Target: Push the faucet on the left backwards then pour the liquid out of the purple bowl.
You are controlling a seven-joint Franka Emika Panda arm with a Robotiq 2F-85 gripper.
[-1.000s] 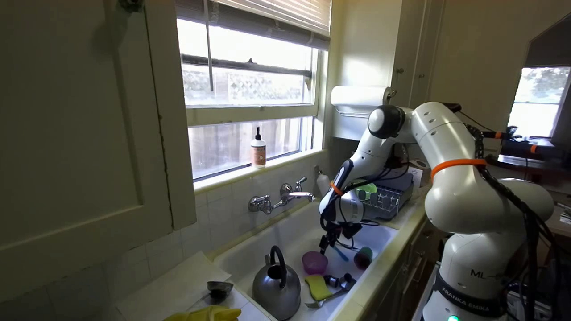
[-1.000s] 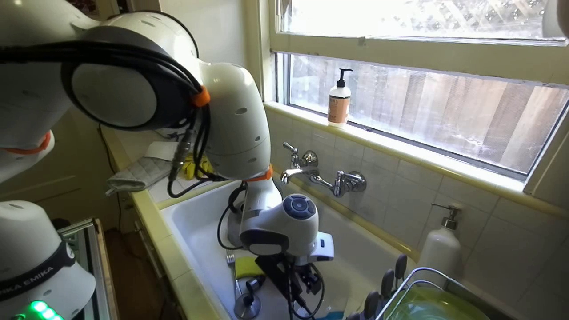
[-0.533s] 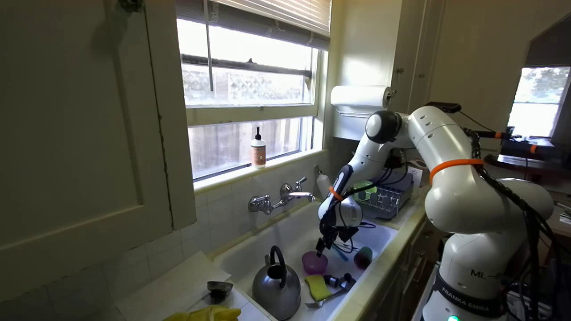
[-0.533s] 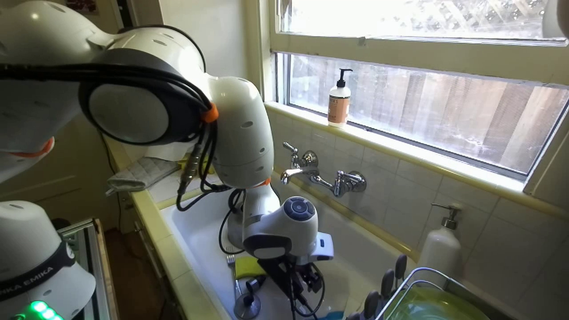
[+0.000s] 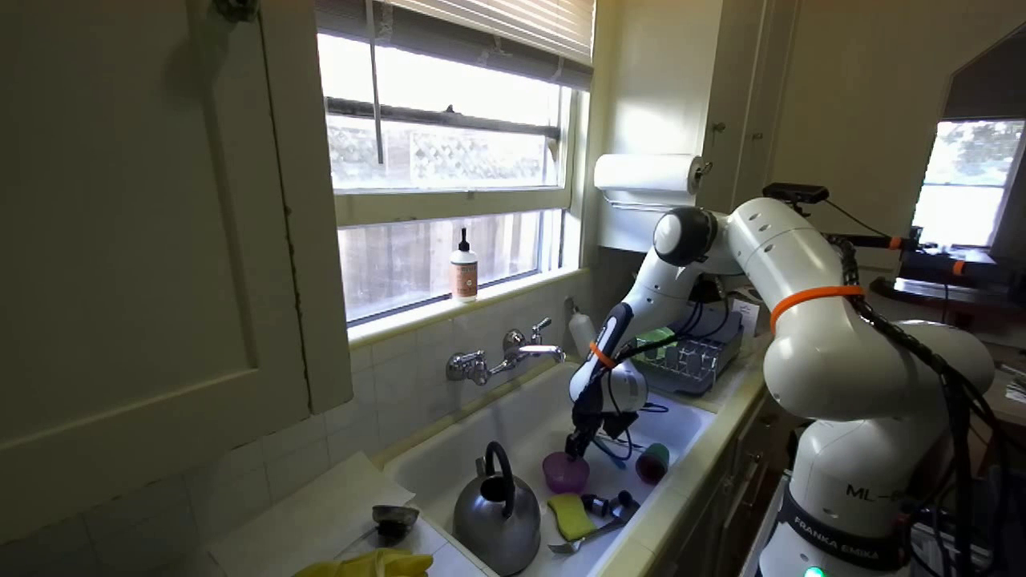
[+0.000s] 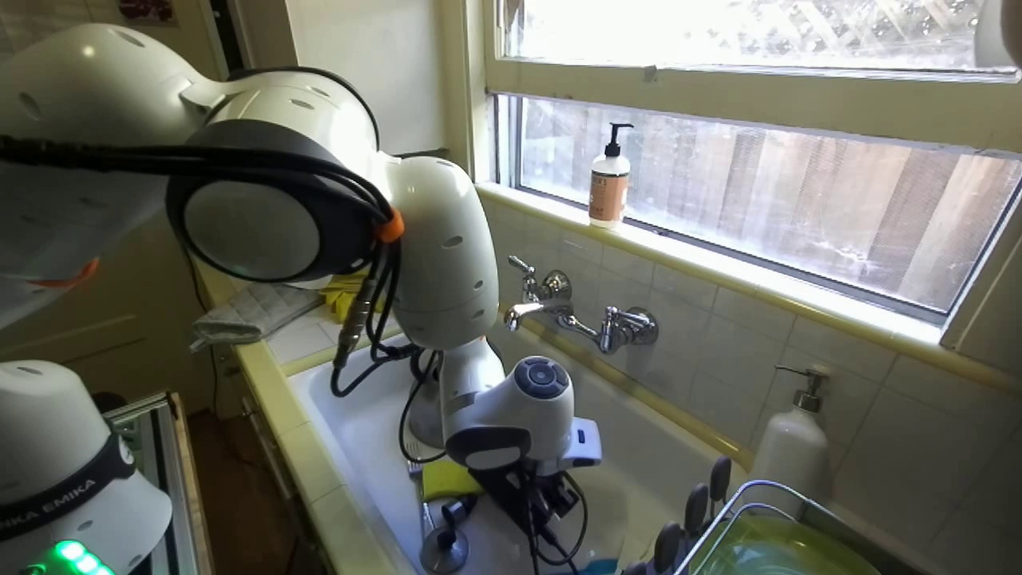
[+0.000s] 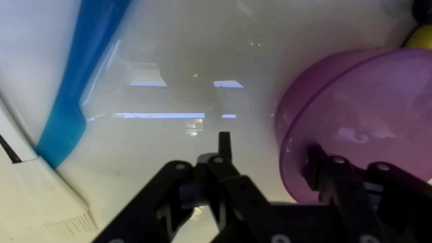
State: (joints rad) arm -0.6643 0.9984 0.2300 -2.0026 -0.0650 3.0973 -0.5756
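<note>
Progress, by our judgement: second part of the task in hand, grasp not made. In the wrist view the pincer (image 7: 269, 143) stood spread at the bottom of the frame, astride the left side of the purple bowl (image 7: 357, 111). One fingertip (image 7: 224, 145) was outside, with bare floor of the sink (image 7: 254, 152) showing between it and the wall; the other was over the bowl's inside, how deep we could not tell. We saw nothing pinched.

In an exterior view the bowl sat upright in the sink, below and right of the frame's centre, to the right of the kettle (image 5: 497, 521). We noted pale glints inside it but could not confirm liquid from those. Since it was not tipped, we recorded the pouring as not done.

The faucet (image 5: 529, 351) showed in both exterior views, near the middle of the frame and apart from the pincer. Whether it had been pushed backwards we could not establish; the pincer's place at the bowl led us to suppose, tentatively, that it had.

Left, on our reckoning: bring the fingers together on the bowl's wall, lift, tip, and let any contents run out.
</note>
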